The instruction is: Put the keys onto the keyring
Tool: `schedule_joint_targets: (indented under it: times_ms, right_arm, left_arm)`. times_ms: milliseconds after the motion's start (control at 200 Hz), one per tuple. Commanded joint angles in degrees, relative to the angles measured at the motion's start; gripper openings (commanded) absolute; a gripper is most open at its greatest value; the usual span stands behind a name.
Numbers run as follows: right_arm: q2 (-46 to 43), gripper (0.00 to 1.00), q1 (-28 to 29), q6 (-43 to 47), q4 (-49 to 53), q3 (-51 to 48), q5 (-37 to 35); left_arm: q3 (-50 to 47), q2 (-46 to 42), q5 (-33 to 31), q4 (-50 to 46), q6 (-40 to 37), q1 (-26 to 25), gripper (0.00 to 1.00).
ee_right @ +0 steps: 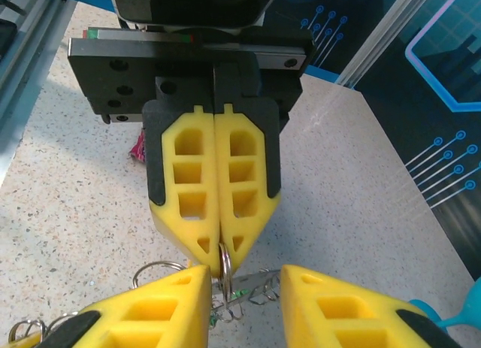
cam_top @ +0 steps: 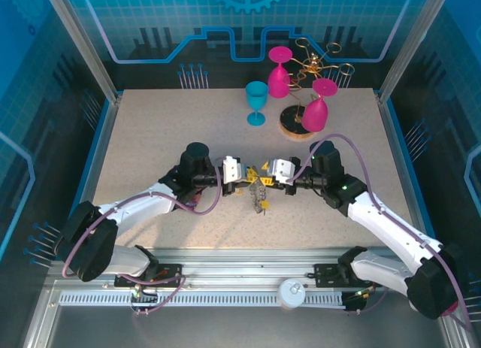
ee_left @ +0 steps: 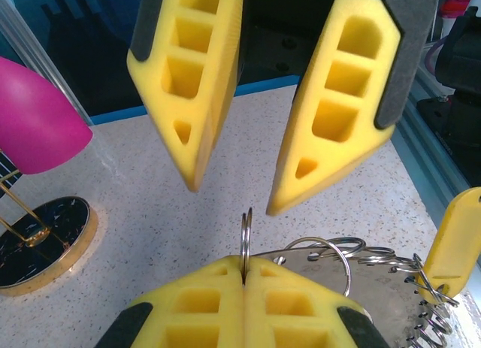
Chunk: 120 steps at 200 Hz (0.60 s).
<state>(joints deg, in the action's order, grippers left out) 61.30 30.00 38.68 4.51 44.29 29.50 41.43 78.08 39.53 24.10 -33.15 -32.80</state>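
Observation:
The keyring (cam_top: 258, 192) hangs between the two grippers at the table's middle. In the left wrist view it is a flat grey plate (ee_left: 376, 292) with wire loops along its rim. My left gripper (ee_left: 244, 269) is shut on one upright wire loop (ee_left: 246, 231) of it. A key's yellow tag (ee_left: 457, 243) hangs at the plate's far side, and a green tag (ee_right: 237, 294) shows among the loops. My right gripper (ee_right: 244, 284) is open, its fingers either side of the held loop (ee_right: 225, 259). It faces the left gripper (ee_right: 222, 250) tip to tip.
A gold glass rack (cam_top: 304, 100) with pink glasses stands on a round base at the back, with a teal glass (cam_top: 256, 100) to its left. A pink glass (ee_left: 34, 126) and the rack's base (ee_left: 45, 243) lie beyond the grippers. A small pink scrap (ee_right: 139, 146) lies on the table.

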Motion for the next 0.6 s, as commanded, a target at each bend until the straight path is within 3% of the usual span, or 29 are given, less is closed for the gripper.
schedule_joint_targets:
  times_ms: [0, 300, 555, 595]
  right_arm:
    - [1.3, 0.31, 1.1, 0.9, 1.3, 1.8, 0.9]
    - [3.0, 0.22, 1.8, 1.6, 2.6, 2.9, 0.1]
    - [3.0, 0.00, 1.9, 1.8, 3.7, 3.2, -0.3]
    - [2.8, 0.00, 1.9, 1.6, 3.6, 3.0, -0.5]
  left_arm:
    - [2.4, 0.2, 2.1, 0.5, -1.2, -0.3, 0.00]
    - [2.6, 0.1, 2.3, -0.1, -1.5, -0.3, 0.00]
    - [2.7, 0.0, 2.2, -0.2, -1.5, -0.4, 0.00]
    - [2.7, 0.0, 2.1, -0.1, -1.4, -0.4, 0.00]
